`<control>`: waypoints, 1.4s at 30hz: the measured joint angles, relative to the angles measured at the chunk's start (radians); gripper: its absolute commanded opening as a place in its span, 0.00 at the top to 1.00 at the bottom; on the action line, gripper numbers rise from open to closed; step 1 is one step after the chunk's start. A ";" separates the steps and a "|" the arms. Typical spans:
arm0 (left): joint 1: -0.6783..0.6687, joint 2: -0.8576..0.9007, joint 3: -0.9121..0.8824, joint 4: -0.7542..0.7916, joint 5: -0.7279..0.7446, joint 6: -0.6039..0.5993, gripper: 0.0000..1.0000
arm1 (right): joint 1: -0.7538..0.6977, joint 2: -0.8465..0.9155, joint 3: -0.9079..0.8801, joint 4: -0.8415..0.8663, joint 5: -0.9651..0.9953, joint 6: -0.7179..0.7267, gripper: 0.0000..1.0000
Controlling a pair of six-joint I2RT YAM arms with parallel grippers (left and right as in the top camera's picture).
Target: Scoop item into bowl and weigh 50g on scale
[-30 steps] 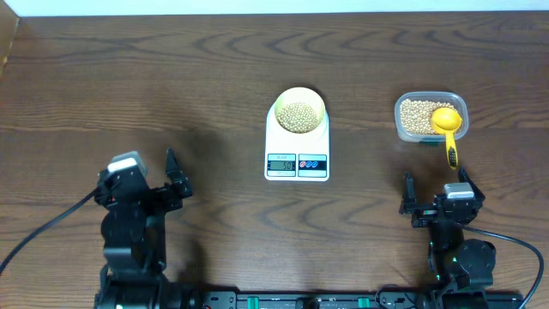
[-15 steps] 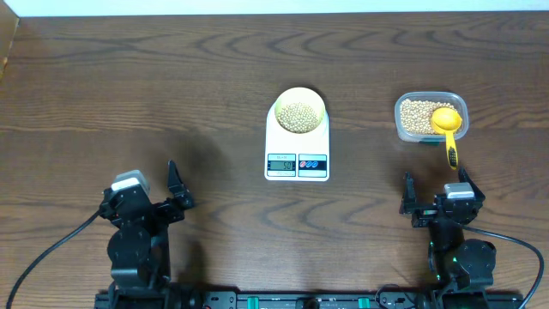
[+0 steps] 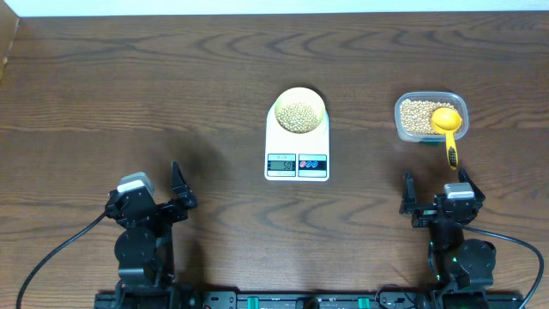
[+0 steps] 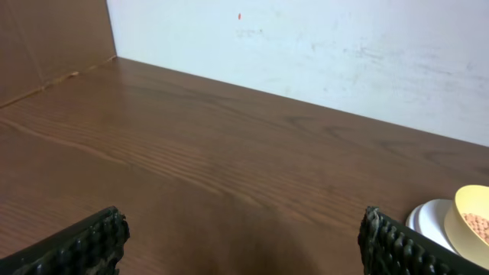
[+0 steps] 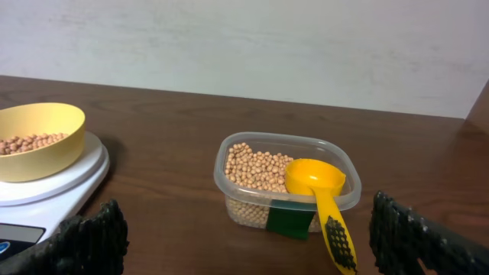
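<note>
The white scale [image 3: 297, 146] lies mid-table with the pale yellow-green bowl [image 3: 298, 91] on its platform, and beige beans [image 3: 298, 116] fill the bowl. My left gripper [image 3: 146, 193] hovers open near the front left, well away from the scale, nothing between its fingers. The left wrist view shows that gripper [image 4: 244, 244] over bare wood, with the scale [image 4: 428, 218] and bowl [image 4: 467, 214] at the right edge. My right gripper [image 3: 437, 184] stands open and empty at the front right. From the right wrist, that gripper [image 5: 252, 241] faces the bean tub, with the bowl [image 5: 42, 156] on the scale [image 5: 69, 179] at left.
A clear plastic tub [image 3: 399, 118] of beans sits right of the scale, just beyond the right gripper. A bright yellow scoop [image 3: 447, 124] rests on its rim, handle toward me. The right wrist shows the tub [image 5: 260, 210] and scoop [image 5: 321, 195] straight ahead.
My left arm has drawn back toward the table's front edge, gripper still open. The right arm, scale, bowl and scoop have not moved.
</note>
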 measured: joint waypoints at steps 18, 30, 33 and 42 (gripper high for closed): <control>0.013 -0.180 -0.111 0.048 0.004 0.000 0.02 | 0.000 0.000 0.000 0.000 0.000 0.000 0.01; 0.027 -0.191 -0.209 0.219 0.011 0.000 0.02 | 0.000 0.000 0.000 0.000 0.000 0.000 0.01; 0.027 -0.191 -0.235 0.278 0.011 0.000 0.02 | 0.000 0.000 0.000 0.000 0.000 0.000 0.01; 0.027 -0.192 -0.282 0.343 0.014 0.000 0.02 | 0.000 0.000 0.000 0.000 0.000 0.000 0.01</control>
